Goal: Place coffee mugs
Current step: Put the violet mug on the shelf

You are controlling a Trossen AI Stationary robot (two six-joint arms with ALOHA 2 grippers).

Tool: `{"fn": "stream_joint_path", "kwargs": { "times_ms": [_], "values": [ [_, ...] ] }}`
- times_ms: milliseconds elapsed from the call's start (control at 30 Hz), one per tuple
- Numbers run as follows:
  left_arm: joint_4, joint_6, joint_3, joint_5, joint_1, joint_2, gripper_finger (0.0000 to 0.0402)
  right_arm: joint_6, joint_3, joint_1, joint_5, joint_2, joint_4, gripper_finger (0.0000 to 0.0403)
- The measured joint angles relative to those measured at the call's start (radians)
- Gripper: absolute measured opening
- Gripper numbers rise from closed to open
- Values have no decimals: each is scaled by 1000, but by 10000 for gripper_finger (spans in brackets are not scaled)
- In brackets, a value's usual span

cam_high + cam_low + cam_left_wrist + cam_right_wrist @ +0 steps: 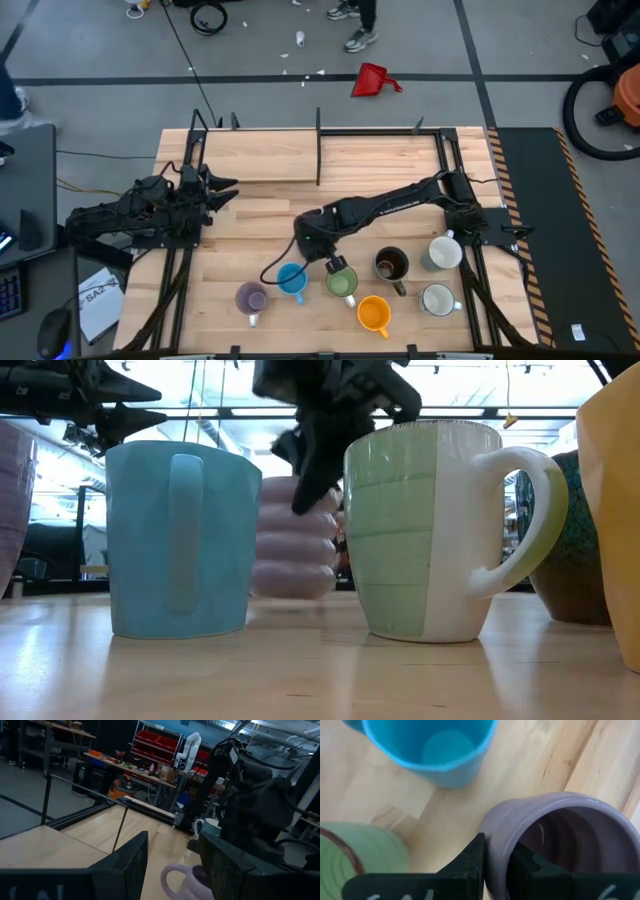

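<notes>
Several coffee mugs stand upright in a cluster at the table's near side: lilac [250, 297], blue [291, 279], green [341, 281], dark brown [391, 264], orange [373, 314] and two white [443, 252] [437, 299]. My right gripper [497, 852] reaches in just beyond the blue and green mugs and is shut on a second lilac mug [560, 840], which the arm hides in the high view. In the low view this mug [295, 540] shows between the blue mug [180, 535] and the green mug [420, 530]. My left gripper [228, 190] rests open at the table's left. My right gripper holds the lilac mug by its rim [496, 832], one finger [522, 865] inside the mug and the other finger [472, 860] outside against the wall. The fingers slant steeply down from above. Whether the mug's base is on the table or just off it, I cannot tell.
A low black frame [318, 145] runs along the table's far edge, with an upright post at its middle. Bare wood lies between it and the mugs. On the floor beyond the table lies a red dustpan [375, 80], and a person's feet [355, 25] show farther off.
</notes>
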Motion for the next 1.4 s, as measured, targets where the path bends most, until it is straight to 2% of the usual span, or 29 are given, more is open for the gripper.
{"fn": "stream_joint_path", "kwargs": {
  "times_ms": [200, 433, 700, 1000, 1200, 1400],
  "values": [
    [2, 0, 0, 0, 0, 0, 181, -86, 62, 0, 6, 0, -46, 58],
    [-2, 1, 0, -11, 0, 0, 181, -270, 89, -3, 85, 0, -51, 58],
    [-2, 25, 0, -108, 0, 0, 181, -376, 94, -92, 84, 0, -27, 58],
    [4, -7, 0, -120, 0, 7, 181, -476, 249, -194, 29, -1, -135, 58],
    [57, -1, -1, -106, 0, 78, 181, -502, 328, -263, -1, -2, -165, 57],
    [135, 4, 5, -91, 0, 228, 181, -507, 338, -335, -37, -2, -166, 56]
  ]
}}
